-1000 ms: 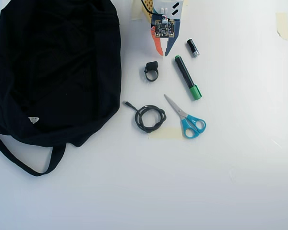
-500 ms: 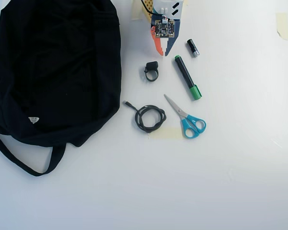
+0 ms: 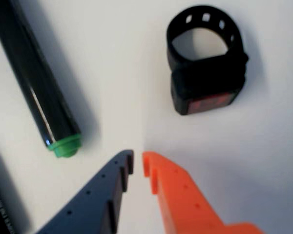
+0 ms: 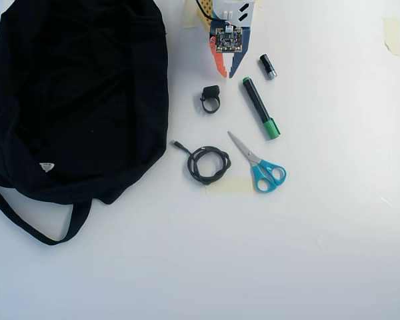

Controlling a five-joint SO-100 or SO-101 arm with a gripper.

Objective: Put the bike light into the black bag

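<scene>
The bike light [image 4: 211, 100], a small black block with a round loop strap, lies on the white table just below my gripper [image 4: 225, 73] in the overhead view. In the wrist view the bike light [image 3: 205, 63] is at the upper right, apart from my gripper [image 3: 137, 162]. The blue and orange fingers stand almost together with only a thin slit between them and nothing in it. The black bag [image 4: 73, 100] lies flat at the left of the overhead view, with its strap at the lower left. It is out of the wrist view.
A black marker with a green cap [image 4: 260, 108] [image 3: 39, 83] lies right of the light in the overhead view. A small black-and-silver cylinder [image 4: 267, 67], blue-handled scissors [image 4: 260, 163] and a coiled black cable [image 4: 209, 164] lie nearby.
</scene>
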